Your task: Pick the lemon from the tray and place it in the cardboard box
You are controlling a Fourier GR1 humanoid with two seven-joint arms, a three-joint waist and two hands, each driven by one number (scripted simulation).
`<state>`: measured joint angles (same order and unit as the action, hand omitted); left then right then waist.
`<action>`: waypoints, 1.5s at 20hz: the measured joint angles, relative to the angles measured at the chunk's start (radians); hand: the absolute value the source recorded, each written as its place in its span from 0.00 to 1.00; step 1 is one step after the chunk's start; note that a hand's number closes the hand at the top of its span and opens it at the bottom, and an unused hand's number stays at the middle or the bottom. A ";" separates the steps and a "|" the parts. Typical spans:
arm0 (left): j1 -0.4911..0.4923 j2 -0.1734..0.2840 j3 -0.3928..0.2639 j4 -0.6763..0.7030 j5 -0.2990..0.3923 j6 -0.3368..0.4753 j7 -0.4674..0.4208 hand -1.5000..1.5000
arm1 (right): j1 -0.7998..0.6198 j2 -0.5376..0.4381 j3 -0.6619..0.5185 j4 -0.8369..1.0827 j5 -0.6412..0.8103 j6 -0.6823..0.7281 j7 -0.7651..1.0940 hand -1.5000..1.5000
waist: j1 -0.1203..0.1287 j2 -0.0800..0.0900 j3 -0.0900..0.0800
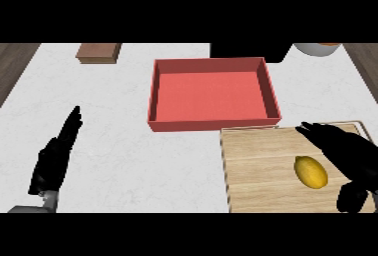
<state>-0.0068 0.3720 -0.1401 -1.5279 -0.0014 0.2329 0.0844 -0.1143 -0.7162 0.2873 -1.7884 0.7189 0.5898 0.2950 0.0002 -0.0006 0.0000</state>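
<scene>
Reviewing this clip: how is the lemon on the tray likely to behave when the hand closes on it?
The lemon is a smooth oval lying on its side, so it may roll on the flat tray if nudged. It probably keeps its shape. The right hand, open beside it, looks large enough to wrap round it.

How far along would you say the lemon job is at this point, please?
Nothing is finished: the lemon lies on the wooden tray, and the red box holds nothing. The right hand is open beside the lemon, not gripping it. The left hand rests open at the left. Grasping, carrying and placing remain.
</scene>
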 measured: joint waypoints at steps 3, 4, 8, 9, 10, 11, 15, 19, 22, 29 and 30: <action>0.010 -0.005 0.020 -0.012 -0.012 -0.018 0.005 0.50 | 0.004 0.015 -0.026 0.031 0.036 0.006 -0.032 0.00 | 0.001 0.000 0.000; 0.012 -0.005 0.030 -0.014 -0.011 -0.032 0.005 0.50 | -0.007 0.030 -0.029 0.038 0.047 0.019 -0.032 0.00 | 0.001 0.000 0.000; 0.008 -0.031 0.051 -0.009 -0.038 -0.049 0.010 0.50 | -0.007 0.065 -0.047 0.073 0.105 0.018 -0.077 0.00 | 0.001 0.000 0.000; 0.013 -0.046 0.048 -0.005 -0.049 -0.043 -0.002 0.50 | -0.003 0.070 -0.055 0.084 0.115 0.009 -0.094 0.00 | 0.001 0.000 0.000; 0.012 -0.050 0.056 -0.001 -0.052 -0.052 -0.007 0.50 | 0.000 0.079 -0.061 0.085 0.129 0.007 -0.105 0.00 | 0.001 0.000 0.000; 0.012 -0.056 0.061 0.004 -0.058 -0.058 -0.013 0.50 | -0.006 0.092 -0.063 0.096 0.145 0.009 -0.111 0.00 | 0.001 0.000 0.000; 0.014 -0.075 0.076 -0.014 -0.080 -0.073 0.007 0.50 | 0.020 0.118 -0.090 0.078 0.181 0.019 -0.130 0.00 | 0.000 0.000 0.000; 0.029 -0.097 0.085 -0.024 -0.098 -0.089 0.004 0.50 | 0.035 0.150 -0.103 0.094 0.223 0.002 -0.161 0.00 | 0.001 0.000 0.000; 0.008 -0.112 0.108 0.015 -0.110 -0.098 -0.018 0.50 | 0.039 0.176 -0.111 0.103 0.253 0.004 -0.178 0.00 | 0.000 0.000 0.000; 0.019 -0.130 0.128 -0.012 -0.134 -0.126 -0.004 0.50 | 0.030 0.227 -0.111 0.170 0.331 -0.024 -0.213 0.00 | 0.001 0.000 0.000; 0.013 -0.126 0.137 -0.013 -0.132 -0.134 0.002 0.50 | 0.016 0.228 -0.113 0.199 0.341 -0.029 -0.227 0.00 | 0.002 0.000 0.000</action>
<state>0.0059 0.2459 -0.0032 -1.5408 -0.1333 0.0985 0.0867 -0.0988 -0.4884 0.1747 -1.5890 1.0602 0.5611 0.0682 0.0019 -0.0002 0.0000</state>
